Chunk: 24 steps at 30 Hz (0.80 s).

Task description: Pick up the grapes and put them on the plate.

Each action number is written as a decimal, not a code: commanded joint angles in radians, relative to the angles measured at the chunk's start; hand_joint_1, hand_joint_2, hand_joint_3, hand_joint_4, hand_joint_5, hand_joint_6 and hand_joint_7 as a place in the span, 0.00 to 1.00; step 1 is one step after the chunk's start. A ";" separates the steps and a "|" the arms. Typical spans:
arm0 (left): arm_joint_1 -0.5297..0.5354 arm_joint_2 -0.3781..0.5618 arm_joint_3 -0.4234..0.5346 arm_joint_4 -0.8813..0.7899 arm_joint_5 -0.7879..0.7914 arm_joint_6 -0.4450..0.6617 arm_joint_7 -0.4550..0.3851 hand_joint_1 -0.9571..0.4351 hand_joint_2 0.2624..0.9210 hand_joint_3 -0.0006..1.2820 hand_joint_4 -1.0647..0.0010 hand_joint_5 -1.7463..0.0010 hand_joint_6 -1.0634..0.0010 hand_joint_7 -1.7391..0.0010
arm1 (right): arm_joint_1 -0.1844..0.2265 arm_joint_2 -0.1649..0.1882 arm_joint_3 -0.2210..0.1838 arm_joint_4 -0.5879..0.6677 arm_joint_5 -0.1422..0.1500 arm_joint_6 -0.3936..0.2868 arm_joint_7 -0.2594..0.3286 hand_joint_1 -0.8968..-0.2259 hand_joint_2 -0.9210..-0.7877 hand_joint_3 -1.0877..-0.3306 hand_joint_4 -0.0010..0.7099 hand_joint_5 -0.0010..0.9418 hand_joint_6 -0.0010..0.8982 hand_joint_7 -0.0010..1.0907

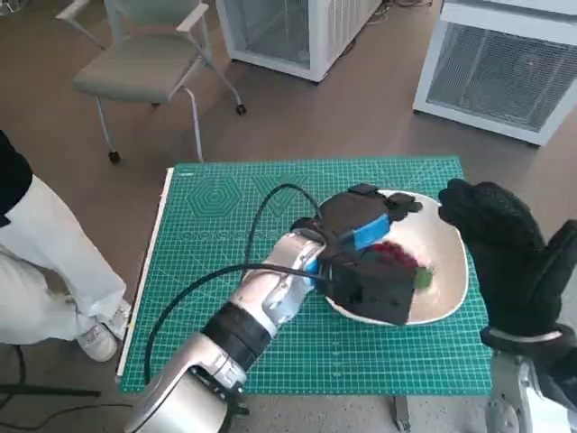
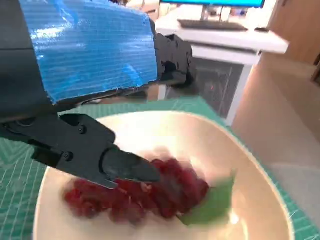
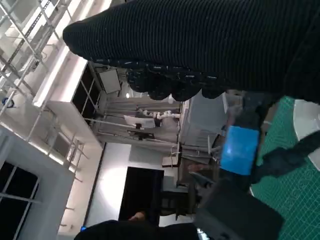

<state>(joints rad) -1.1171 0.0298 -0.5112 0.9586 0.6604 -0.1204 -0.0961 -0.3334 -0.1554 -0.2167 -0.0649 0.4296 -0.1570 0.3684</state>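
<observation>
A bunch of dark red grapes point(image 1: 395, 254) with a green leaf lies in the cream plate point(image 1: 451, 244) on the right half of the green mat point(image 1: 225, 216). My left hand point(image 1: 361, 234) hovers over the plate's near-left part. In the left wrist view its black fingers point(image 2: 115, 162) are spread just above the blurred grapes point(image 2: 150, 192) inside the plate point(image 2: 210, 125), and nothing is clasped between them. My gloved right hand point(image 1: 505, 248) is raised beside the plate at the table's right edge and holds nothing. The right wrist view shows the glove point(image 3: 200, 40) and the left hand's blue tape point(image 3: 240, 150).
A person's pale trouser leg and shoe point(image 1: 54, 271) stand at the table's left side. A grey chair point(image 1: 144, 63) and two white cabinets point(image 1: 297, 27) point(image 1: 505, 63) stand on the floor beyond the table. A black cable point(image 1: 270, 203) loops over my left forearm.
</observation>
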 commanded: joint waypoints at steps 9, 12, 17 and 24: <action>0.019 0.035 0.076 -0.040 -0.086 -0.022 -0.006 0.21 1.00 0.11 1.00 1.00 0.98 0.98 | 0.002 -0.004 0.005 0.022 0.008 0.011 0.015 0.77 0.00 0.62 0.62 0.79 0.26 0.89; 0.055 0.064 0.109 -0.080 -0.121 -0.046 -0.010 0.22 1.00 0.11 1.00 1.00 0.97 0.98 | 0.001 -0.004 0.005 0.023 0.011 0.012 0.019 0.78 0.00 0.62 0.62 0.78 0.26 0.88; 0.105 0.110 0.168 -0.134 -0.186 -0.074 -0.024 0.23 1.00 0.12 1.00 1.00 0.95 0.97 | 0.000 -0.003 0.007 0.018 0.011 0.016 0.018 0.78 0.00 0.61 0.62 0.78 0.26 0.88; 0.219 0.194 0.288 -0.242 -0.317 -0.138 -0.050 0.26 1.00 0.12 1.00 1.00 0.91 0.97 | 0.003 -0.004 0.008 0.012 0.006 0.014 0.014 0.78 0.00 0.61 0.62 0.78 0.26 0.88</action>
<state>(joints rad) -0.9599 0.1797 -0.2787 0.7640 0.4029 -0.2272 -0.1313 -0.3414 -0.1551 -0.2119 -0.0580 0.4354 -0.1543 0.3810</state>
